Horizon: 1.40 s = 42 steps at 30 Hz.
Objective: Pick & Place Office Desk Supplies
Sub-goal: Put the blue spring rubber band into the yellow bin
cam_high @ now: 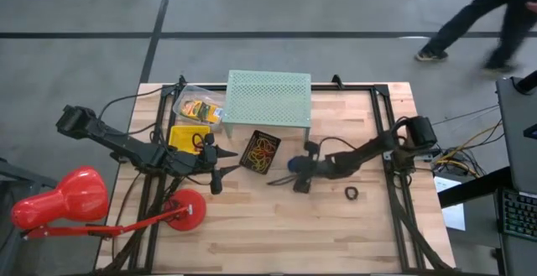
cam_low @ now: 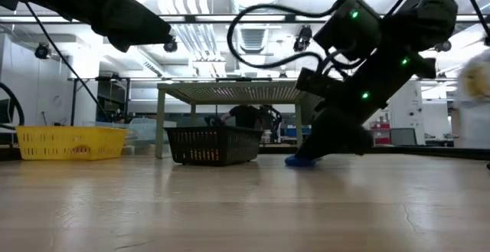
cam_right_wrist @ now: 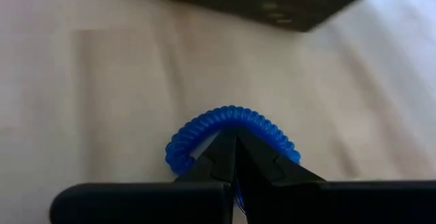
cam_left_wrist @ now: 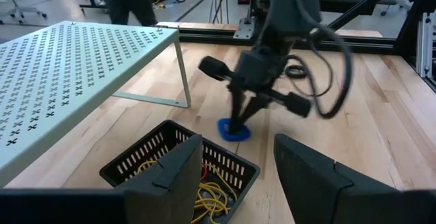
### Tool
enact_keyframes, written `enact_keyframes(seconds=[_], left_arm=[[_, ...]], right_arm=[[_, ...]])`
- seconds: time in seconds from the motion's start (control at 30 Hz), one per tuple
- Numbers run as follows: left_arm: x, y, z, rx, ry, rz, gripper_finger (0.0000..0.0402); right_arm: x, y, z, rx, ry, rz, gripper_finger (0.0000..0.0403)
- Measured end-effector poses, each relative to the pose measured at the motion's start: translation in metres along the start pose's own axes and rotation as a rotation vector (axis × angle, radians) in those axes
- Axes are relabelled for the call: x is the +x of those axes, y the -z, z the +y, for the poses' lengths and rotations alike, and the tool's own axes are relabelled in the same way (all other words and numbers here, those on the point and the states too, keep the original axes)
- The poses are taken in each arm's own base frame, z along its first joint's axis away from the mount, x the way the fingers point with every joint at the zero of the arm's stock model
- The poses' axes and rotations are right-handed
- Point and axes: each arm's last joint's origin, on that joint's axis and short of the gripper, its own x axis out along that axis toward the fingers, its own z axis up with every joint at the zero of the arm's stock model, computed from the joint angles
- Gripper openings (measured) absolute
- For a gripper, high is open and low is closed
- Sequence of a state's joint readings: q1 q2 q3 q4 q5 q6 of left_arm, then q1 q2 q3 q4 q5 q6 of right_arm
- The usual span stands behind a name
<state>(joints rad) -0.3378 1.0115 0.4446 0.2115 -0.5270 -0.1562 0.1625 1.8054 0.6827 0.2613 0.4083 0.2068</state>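
Right gripper (cam_right_wrist: 235, 157) pinches shut on the blue coiled ring roll (cam_right_wrist: 231, 134) lying on the wooden table (cam_high: 277, 226); grip's thin, it may slip; left gripper (cam_left_wrist: 231, 176) hangs open

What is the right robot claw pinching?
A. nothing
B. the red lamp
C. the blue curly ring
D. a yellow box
C: in the right wrist view the right gripper is shut on the blue curly ring, which lies on the table.

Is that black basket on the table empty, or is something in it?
Not empty. The black basket holds a tangle of rubber bands, yellow, orange and red from above; the left wrist view shows yellow ones inside.
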Motion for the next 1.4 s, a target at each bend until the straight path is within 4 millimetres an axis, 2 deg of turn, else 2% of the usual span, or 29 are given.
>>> enact_keyframes(seconds=[0.3,0.5,0.8,0.9,1.03,1.13,1.4], left_arm=[[0.000,0.000,0.000,0.001,-0.001,0.002,0.0189],[0.000,0.000,0.000,0.001,0.000,0.002,0.0189],[0.000,0.000,0.000,0.001,-0.001,0.003,0.0189],[0.000,0.000,0.000,0.002,-0.001,0.002,0.0189],[0.000,0.000,0.000,0.001,0.000,0.002,0.0189],[0.000,0.000,0.000,-0.003,0.000,-0.005,0.0189],[0.000,-0.001,0.000,-0.005,0.001,-0.006,0.0189]], right_arm=[[-0.015,-0.004,0.024,-0.025,-0.403,0.031,0.0008],[-0.018,-0.021,0.034,-0.024,-0.580,0.013,0.0008],[-0.019,-0.040,0.039,-0.123,-0.619,-0.060,0.0008],[-0.028,-0.038,0.036,-0.139,-0.614,0.009,0.0008],[-0.044,-0.034,0.026,-0.072,-0.520,0.144,0.0008],[-0.053,-0.033,0.020,-0.045,-0.439,0.177,0.0008],[-0.066,-0.035,0.015,-0.056,-0.347,0.133,0.0008]])
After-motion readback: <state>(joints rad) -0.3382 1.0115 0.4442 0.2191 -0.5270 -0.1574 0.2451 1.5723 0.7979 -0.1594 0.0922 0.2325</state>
